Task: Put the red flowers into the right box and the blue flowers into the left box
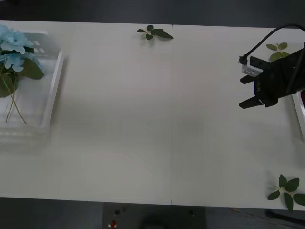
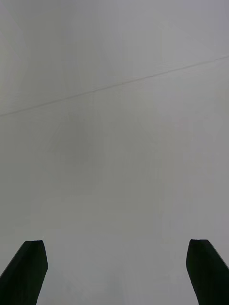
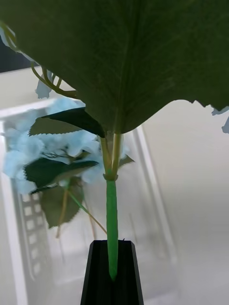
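Observation:
In the left wrist view my left gripper (image 3: 112,274) is shut on the thin green stem (image 3: 111,214) of a blue flower. The flower's big green leaf (image 3: 119,57) spreads above the fingers, with pale-blue petals (image 3: 43,88) at its edge. Under it lies the left box (image 3: 152,171), with more blue flowers (image 3: 67,143) inside. The front view shows that box (image 1: 53,90) at the table's left end, with the blue flowers (image 1: 12,45) in its far part. My right gripper (image 1: 248,91) hovers open over bare table at the right, beside the right box's rim (image 1: 299,112). Its fingers (image 2: 26,271) hold nothing. The red flowers are out of view.
Loose green leaf sprigs lie at the table's far edge in the middle (image 1: 155,32), at the far right behind my right arm (image 1: 278,46), and near the front right corner (image 1: 287,188). The white table (image 1: 152,124) stretches bare between the two boxes.

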Motion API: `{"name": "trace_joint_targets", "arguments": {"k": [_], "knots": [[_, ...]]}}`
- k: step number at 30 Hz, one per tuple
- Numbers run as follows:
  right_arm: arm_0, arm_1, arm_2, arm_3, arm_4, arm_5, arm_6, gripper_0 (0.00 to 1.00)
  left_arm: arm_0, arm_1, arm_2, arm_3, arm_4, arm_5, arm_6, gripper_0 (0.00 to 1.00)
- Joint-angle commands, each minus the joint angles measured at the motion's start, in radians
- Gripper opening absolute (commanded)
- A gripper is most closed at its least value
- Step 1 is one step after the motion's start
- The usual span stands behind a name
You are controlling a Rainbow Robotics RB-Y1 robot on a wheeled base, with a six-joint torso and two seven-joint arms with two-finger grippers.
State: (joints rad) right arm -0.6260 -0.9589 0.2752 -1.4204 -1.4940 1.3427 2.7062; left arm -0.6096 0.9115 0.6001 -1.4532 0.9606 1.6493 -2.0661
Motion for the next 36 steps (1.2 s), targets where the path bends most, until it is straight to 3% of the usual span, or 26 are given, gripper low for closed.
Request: {"name": "trace_joint_targets", "arguments": {"k": [1, 7, 18, 26, 36], "knots": [[0.002, -0.023, -0.007, -0.020, 0.000, -0.002, -0.001, 0.86, 0.110, 0.066, -0.083, -0.003, 0.010, -0.220, -0.042, 0.00], [0.002, -0.023, -0.007, -0.020, 0.000, -0.002, -0.001, 0.86, 0.202, 0.070, -0.187, 0.094, 0.112, -0.542, 0.035, 0.00], [0.002, -0.023, -0.007, -0.020, 0.000, -0.002, -0.001, 0.86, 0.215, 0.070, -0.442, 0.303, 0.283, -0.931, 0.074, 0.00], [0.002, -0.023, -0.007, -0.020, 0.000, -0.002, -0.001, 0.85, 0.234, 0.047, -0.637, 0.367, 0.314, -1.254, 0.185, 0.00], [0.002, -0.023, -0.007, -0.020, 0.000, -0.002, -0.001, 0.86, 0.271, 0.027, -0.675, 0.363, 0.397, -1.321, 0.216, 0.00]]}}
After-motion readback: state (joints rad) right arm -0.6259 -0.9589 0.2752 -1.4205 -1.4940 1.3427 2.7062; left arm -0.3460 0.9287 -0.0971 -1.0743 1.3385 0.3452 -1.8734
